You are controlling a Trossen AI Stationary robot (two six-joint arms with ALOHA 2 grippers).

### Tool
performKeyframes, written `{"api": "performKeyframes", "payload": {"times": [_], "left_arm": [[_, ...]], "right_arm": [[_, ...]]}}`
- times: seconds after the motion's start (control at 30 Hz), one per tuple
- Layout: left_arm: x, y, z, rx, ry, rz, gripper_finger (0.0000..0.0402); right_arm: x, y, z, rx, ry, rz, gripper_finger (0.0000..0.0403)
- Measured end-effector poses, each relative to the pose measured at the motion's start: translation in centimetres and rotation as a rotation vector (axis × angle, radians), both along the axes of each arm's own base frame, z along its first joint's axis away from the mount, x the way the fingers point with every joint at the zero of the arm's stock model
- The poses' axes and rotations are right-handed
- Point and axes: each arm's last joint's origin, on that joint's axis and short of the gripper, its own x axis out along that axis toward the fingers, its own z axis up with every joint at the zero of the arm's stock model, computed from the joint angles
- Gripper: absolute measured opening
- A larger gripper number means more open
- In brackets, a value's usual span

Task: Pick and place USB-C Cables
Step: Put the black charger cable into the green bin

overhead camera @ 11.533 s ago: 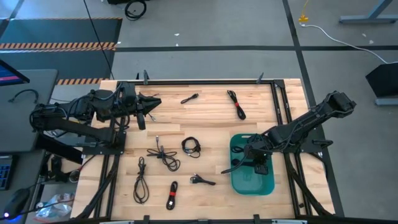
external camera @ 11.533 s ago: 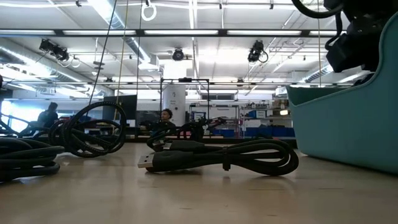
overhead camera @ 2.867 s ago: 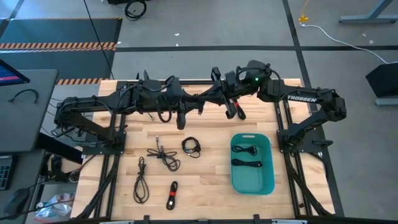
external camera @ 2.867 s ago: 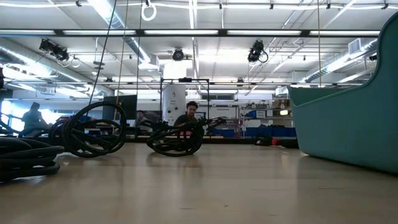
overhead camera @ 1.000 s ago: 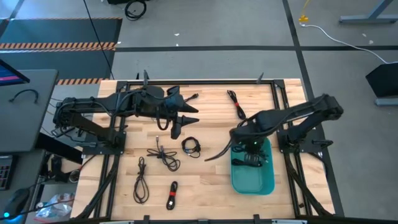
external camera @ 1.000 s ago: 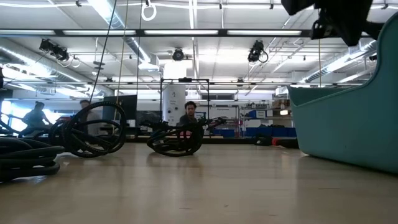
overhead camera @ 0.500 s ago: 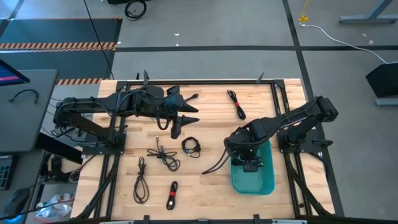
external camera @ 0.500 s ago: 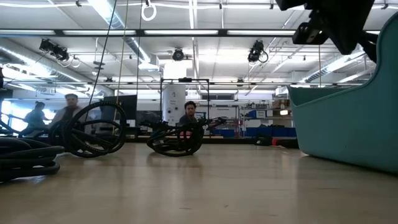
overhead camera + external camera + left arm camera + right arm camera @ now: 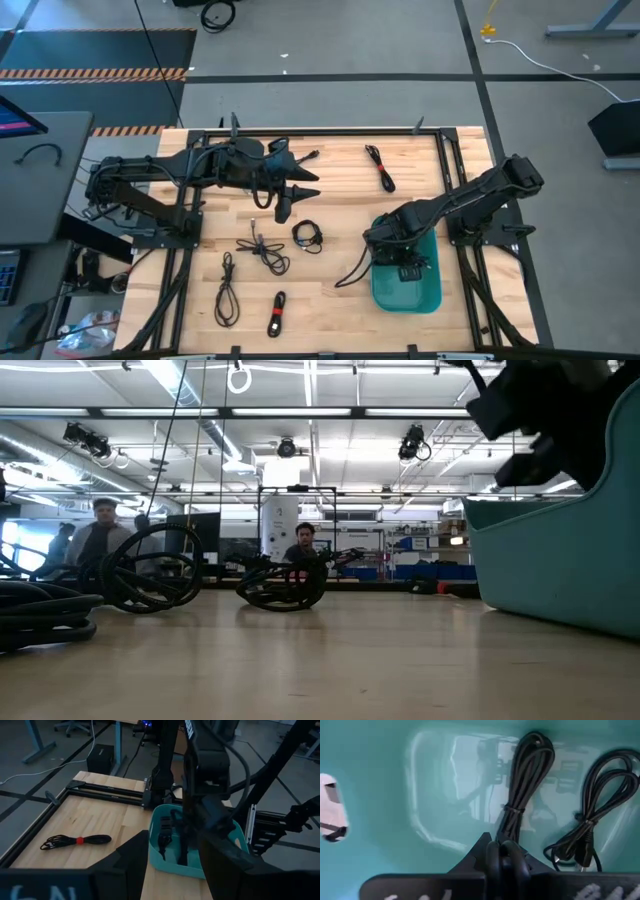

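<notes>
Right end effector (image 9: 502, 857) clamped on a cable (image 9: 352, 268) over the teal tub (image 9: 432, 298); trailing end outside, likely to snag the rim or spill onto the counter (image 9: 340, 215).

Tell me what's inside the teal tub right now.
Two bundled black cables lie on the floor of the tub. The right hand, shut on a third cable, hangs over it and hides part of the inside from above.
</notes>
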Motion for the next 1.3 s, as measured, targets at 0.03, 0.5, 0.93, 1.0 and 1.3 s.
{"api": "performKeyframes", "payload": {"times": [0.03,0.5,0.93,1.0,1.3], "left_arm": [[0.0,0.0,0.0,-0.001,0.000,0.000,0.0176],[0.0,0.0,0.0,-0.025,-0.001,0.008,0.0176],[0.0,0.0,0.0,-0.026,-0.001,0.009,0.0176],[0.0,0.0,0.0,-0.031,-0.001,0.010,0.0176],[0.0,0.0,0.0,-0.041,-0.001,0.014,0.0176]], "right_arm": [[-0.1,-0.1,-0.2,-0.001,-0.001,0.004,0.0016],[-0.6,-1.3,-3.2,-0.017,-0.035,0.047,0.0016],[-0.1,-2.3,-3.6,-0.046,-0.093,0.060,0.0016],[-0.1,-2.3,-3.6,-0.045,-0.102,0.064,0.0018],[0.1,-2.3,-3.6,-0.045,-0.117,0.073,0.0091]]}}
